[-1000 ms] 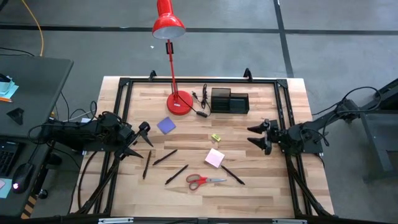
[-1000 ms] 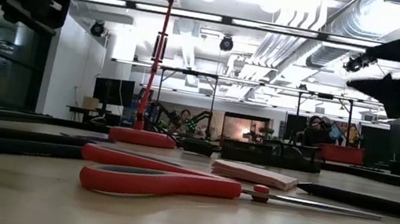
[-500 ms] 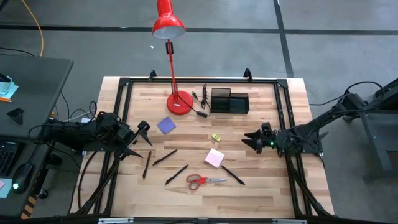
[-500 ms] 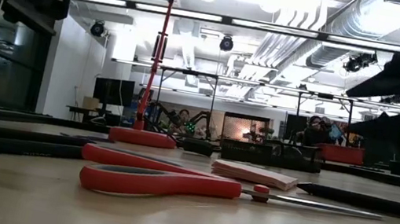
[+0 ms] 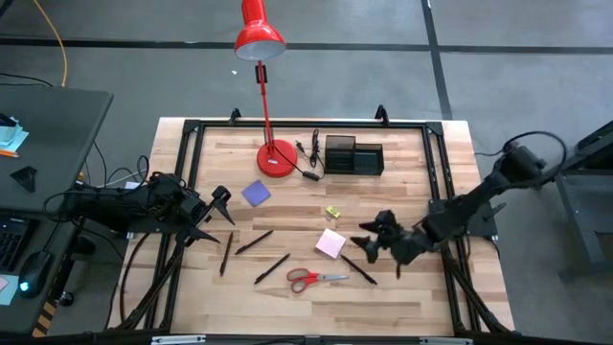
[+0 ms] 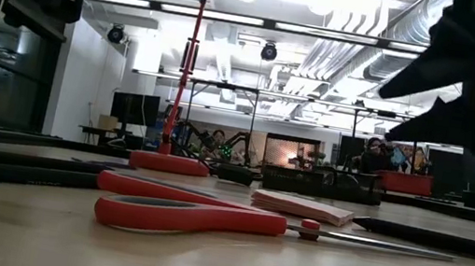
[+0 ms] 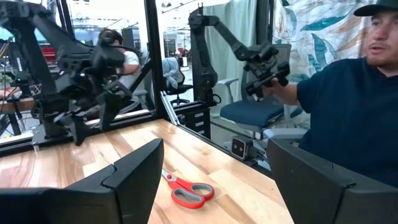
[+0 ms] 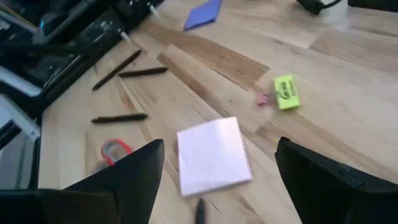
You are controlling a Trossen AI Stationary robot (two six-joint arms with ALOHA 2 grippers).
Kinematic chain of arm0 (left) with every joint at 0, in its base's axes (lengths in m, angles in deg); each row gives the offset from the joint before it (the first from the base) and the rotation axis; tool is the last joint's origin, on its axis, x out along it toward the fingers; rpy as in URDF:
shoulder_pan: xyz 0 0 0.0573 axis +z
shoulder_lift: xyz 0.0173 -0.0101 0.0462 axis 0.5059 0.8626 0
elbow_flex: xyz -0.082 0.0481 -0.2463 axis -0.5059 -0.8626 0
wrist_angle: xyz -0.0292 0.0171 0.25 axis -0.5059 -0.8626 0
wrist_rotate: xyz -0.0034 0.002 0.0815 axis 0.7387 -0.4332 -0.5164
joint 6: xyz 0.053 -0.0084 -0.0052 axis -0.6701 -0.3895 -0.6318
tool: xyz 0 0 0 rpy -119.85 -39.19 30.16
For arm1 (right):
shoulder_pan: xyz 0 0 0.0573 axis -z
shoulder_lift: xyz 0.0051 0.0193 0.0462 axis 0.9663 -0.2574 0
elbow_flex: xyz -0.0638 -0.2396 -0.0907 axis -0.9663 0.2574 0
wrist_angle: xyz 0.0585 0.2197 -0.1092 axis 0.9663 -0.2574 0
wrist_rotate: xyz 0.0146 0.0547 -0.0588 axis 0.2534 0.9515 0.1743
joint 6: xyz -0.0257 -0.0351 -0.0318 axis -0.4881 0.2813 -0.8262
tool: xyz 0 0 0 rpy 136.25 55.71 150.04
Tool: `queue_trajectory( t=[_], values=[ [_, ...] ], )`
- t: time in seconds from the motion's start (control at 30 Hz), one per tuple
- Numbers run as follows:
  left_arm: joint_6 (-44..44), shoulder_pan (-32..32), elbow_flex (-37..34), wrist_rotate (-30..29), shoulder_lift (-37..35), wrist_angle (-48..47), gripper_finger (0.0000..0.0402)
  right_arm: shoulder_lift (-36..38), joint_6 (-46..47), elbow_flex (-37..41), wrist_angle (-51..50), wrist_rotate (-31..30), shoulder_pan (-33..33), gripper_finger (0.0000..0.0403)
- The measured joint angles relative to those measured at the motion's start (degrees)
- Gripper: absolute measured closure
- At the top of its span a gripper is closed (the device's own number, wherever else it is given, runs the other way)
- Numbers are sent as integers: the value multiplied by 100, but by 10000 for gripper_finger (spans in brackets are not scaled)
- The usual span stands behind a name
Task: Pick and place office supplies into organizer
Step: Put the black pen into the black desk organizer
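Nearest in the low view lie the red-handled scissors, with the pink note pad behind them. The right wrist view shows the pad's pale square face and the yellow piece beyond. The right gripper hovers spread beside the pad; the left gripper waits spread. The black organizer sits far back.

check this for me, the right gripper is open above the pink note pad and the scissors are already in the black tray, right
Not quite. The scissors lie on the table near its front edge, not in the black tray, as the high view shows. The right gripper is open beside the pink note pad.
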Motion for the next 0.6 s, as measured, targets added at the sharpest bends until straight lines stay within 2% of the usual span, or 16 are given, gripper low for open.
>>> queue_trajectory(
  t=[0.17,0.23,0.33,0.43,0.53,0.6],
  values=[
    [-78,0,0,0,0,-3,124,-760,-274,-933,-448,-518,-250,104],
    [-165,0,0,-1,0,-2,124,-970,34,-1275,-991,-583,-373,104],
    [-332,0,0,-87,0,-2,124,-1243,824,-1584,-1678,-364,-524,104],
    [-435,0,0,-300,0,-3,124,-1563,1587,-1643,-1758,-237,-693,104],
    [-449,0,0,-502,0,3,124,-1906,1774,-1723,-1555,-302,-883,104],
    [-485,0,0,-625,0,24,124,-2071,1681,-1850,-1539,-574,-1068,104]
  ],
)
